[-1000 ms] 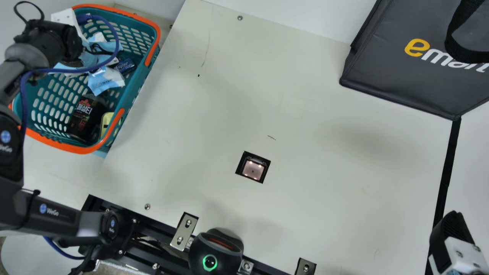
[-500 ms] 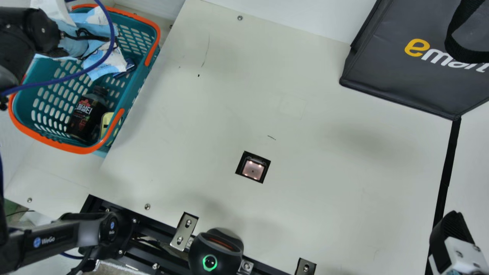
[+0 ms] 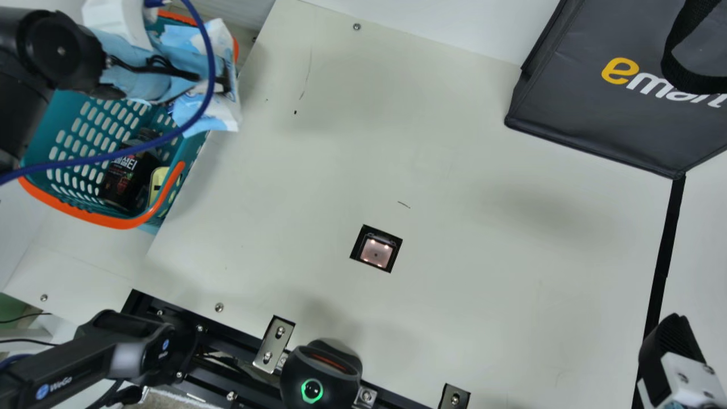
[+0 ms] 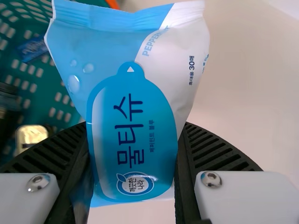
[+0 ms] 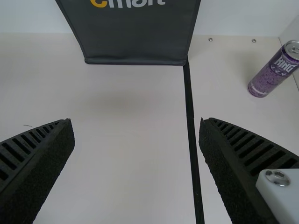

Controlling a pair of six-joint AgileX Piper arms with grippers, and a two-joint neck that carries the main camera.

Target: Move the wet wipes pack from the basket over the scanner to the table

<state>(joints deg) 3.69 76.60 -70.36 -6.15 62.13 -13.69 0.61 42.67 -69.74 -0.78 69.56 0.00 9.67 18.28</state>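
Observation:
The left gripper [image 3: 225, 84] is at the basket's right side, above its rim, with the blue-and-white wet wipes pack [image 3: 213, 116] in its fingers. In the left wrist view, the left gripper [image 4: 135, 154] is shut on the wipes pack [image 4: 133, 102], whose printed front faces that camera. The teal basket [image 3: 74, 122] with its orange rim lies partly beneath the left arm. The scanner window [image 3: 376, 251] is set into the table's middle. At the right edge stands the right gripper [image 3: 673, 341]; its own view has the right gripper [image 5: 136, 140] open, nothing between its fingers.
A dark bottle [image 3: 128, 173] and a yellow item [image 3: 158, 184] lie in the basket. A dark grey bag [image 3: 596, 108] stands at the back right. One purple can [image 5: 273, 74] is beyond the black strip [image 5: 189, 112]. A black round device [image 3: 321, 372] sits at the front edge.
My left gripper first went left, then swung right with the wipes pack, bringing it up from inside the basket to over its right rim. The right arm has stayed still.

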